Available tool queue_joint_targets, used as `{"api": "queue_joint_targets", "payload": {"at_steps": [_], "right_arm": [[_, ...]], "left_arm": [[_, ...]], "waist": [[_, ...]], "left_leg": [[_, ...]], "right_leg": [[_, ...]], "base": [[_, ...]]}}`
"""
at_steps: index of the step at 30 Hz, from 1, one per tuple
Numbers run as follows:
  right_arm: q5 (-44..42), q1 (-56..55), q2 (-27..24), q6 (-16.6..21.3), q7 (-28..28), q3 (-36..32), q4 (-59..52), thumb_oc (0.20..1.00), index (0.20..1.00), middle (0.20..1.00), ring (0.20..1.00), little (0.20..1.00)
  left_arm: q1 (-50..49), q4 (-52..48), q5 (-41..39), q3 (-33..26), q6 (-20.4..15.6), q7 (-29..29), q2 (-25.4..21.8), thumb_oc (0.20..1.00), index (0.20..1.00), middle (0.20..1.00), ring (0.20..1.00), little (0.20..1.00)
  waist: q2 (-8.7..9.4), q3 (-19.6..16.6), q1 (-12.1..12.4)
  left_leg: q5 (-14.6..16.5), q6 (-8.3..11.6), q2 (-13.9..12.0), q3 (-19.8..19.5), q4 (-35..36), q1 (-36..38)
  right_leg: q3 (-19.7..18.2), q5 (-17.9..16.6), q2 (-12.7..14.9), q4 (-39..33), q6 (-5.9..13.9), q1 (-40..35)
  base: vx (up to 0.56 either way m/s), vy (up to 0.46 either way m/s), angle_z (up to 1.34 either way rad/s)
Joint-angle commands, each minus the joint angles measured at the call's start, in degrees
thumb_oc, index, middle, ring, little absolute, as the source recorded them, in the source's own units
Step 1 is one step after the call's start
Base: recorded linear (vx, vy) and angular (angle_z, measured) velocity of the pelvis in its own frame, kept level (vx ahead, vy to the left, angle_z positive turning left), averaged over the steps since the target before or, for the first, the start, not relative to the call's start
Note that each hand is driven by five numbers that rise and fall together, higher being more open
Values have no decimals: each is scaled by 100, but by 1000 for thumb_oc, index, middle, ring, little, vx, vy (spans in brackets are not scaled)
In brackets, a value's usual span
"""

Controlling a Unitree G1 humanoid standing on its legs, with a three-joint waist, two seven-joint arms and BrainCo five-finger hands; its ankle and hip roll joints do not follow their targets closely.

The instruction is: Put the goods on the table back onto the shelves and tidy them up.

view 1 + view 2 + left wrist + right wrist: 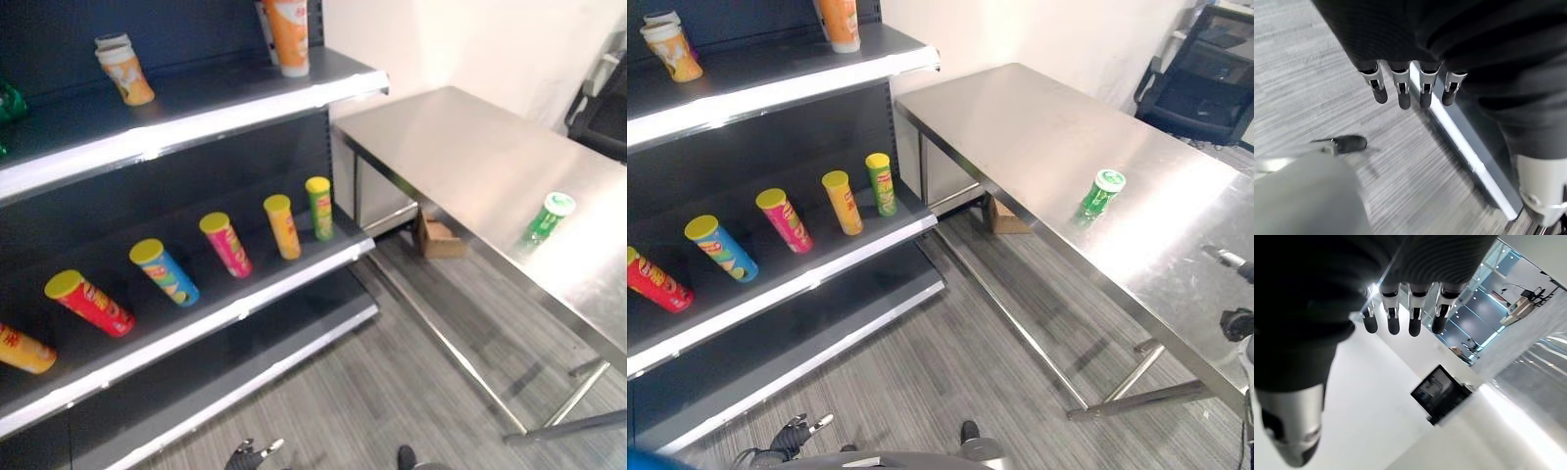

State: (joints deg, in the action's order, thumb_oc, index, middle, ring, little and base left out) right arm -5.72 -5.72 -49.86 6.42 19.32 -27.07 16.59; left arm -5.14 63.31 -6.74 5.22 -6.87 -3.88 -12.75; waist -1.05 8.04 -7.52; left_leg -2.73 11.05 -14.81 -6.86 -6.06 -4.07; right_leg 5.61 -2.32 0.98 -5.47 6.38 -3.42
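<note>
And here we are in what looks like a mock shop aisle set up indoors. Dark retail shelving (196,117) with pale metal front edges runs along the left, the sort a store uses. Along the middle shelf's front edge a row of tall snack cans (226,244) with yellow lids stands upright, evenly spaced like stock on display. On the upper shelf stand an orange can (290,34) near its right corner and a paper cup (124,69). Beside the shelving sits a bare stainless steel table (1038,127), a green can (1100,193) upright around the middle of its width. Grey striped carpet (950,362), white walls, a black office chair (1205,88) beyond the table's far corner.
</note>
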Motion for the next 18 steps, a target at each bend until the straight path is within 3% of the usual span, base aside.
{"api": "queue_joint_targets", "payload": {"at_steps": [1,2,4,5,6,7,8,9,13,15,18], "right_arm": [[-312,359,-379,287,90,32,-33,1000,1000,1000,1000,1000],[-269,393,-453,201,85,81,223,1000,1000,1000,1000,1000],[-279,467,-501,190,96,120,298,1000,1000,1000,1000,1000],[-322,609,-574,179,81,212,536,1000,1000,1000,1000,1000],[-325,623,-583,185,82,224,551,1000,1000,1000,1000,1000],[-430,675,-609,185,93,256,745,1000,1000,1000,1000,1000],[-479,708,-634,185,148,248,852,1000,1000,1000,1000,1000],[-443,800,-680,162,122,340,965,1000,1000,1000,1000,1000],[-389,988,-604,93,84,509,1144,1000,1000,1000,1000,1000],[-258,1273,-592,51,134,751,1329,1000,1000,1000,1000,1000],[-160,1387,-555,2,107,853,1281,1000,1000,1000,1000,1000]], "left_arm": [[131,-355,-386,165,-41,-12,-561,1000,1000,1000,1000,1000],[128,-371,-341,222,-28,41,-533,1000,1000,1000,1000,1000],[113,-388,-281,277,-14,60,-512,1000,1000,1000,1000,1000],[120,-321,-186,411,-1,85,-477,1000,1000,1000,1000,1000],[121,-318,-185,408,-3,85,-473,1000,1000,1000,1000,1000],[162,-201,-132,505,11,88,-410,1000,1000,1000,1000,1000],[183,-184,-146,497,7,67,-411,1000,1000,1000,1000,1000],[169,-144,-133,488,13,86,-389,1000,1000,1000,1000,1000],[161,1,-91,455,34,66,-411,1000,1000,1000,1000,1000],[175,59,-100,397,45,44,-469,1000,1000,1000,1000,1000],[191,36,-109,343,55,14,-538,1000,1000,1000,1000,1000]], "waist": [[556,-29,195],[548,13,197],[556,40,247],[575,49,313],[577,46,301],[522,43,328],[509,64,339],[462,43,366],[426,15,383],[422,58,444],[405,216,420]], "left_leg": [[84,-310,267,546,-408,450],[147,-375,258,927,-395,436],[283,-421,407,964,-404,349],[588,-500,801,871,-242,184],[590,-507,811,865,-242,181],[539,-578,1063,986,95,57],[422,-582,1145,1105,194,-81],[400,-600,1147,1274,372,-45],[349,-702,1275,1222,649,141],[407,-837,1329,1306,845,354],[463,-971,1343,1353,884,568]], "right_leg": [[-142,210,392,171,108,344],[-15,292,382,141,60,236],[2,307,395,131,53,198],[66,295,428,119,69,176],[74,299,437,116,75,173],[214,312,425,155,100,218],[247,337,426,185,108,229],[271,395,411,266,119,272],[283,492,462,683,153,342],[274,526,623,1374,321,551],[206,214,798,2403,472,946]], "base": [[35,-165,94],[28,-123,98],[29,-55,64],[32,-10,13],[50,21,2],[22,64,26],[45,103,51],[100,144,68],[124,135,3],[97,169,1],[41,124,-14]]}}
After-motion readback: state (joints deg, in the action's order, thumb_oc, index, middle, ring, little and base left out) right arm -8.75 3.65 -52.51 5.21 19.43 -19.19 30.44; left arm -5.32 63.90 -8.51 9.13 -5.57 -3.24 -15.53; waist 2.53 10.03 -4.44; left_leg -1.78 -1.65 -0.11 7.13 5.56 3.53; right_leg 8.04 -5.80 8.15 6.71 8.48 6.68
